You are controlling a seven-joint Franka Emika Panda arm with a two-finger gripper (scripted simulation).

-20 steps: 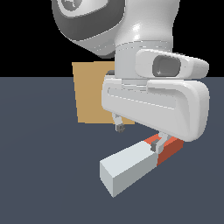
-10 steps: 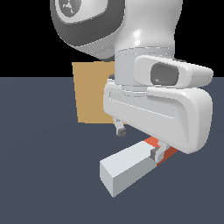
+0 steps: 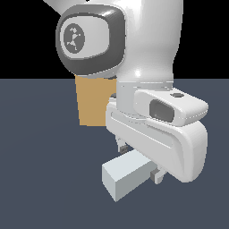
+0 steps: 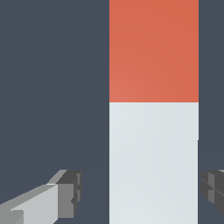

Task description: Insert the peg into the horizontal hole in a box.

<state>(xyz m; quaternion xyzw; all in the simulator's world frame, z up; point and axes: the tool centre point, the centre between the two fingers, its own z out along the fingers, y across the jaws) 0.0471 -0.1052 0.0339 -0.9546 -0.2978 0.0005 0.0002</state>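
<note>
We saw the peg [image 4: 153,131] lying lengthwise between our hand's [image 4: 140,192] spread fingers [image 4: 65,192], released, one finger not yet touching.

Glossy white rounded arm casing; dark grey joint cap (white emblem); claw [image 4: 140,192] pads grey.

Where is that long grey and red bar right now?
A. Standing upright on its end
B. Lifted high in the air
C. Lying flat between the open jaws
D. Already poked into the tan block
C: in the wrist view the peg lies flat between two spread fingers.
</note>
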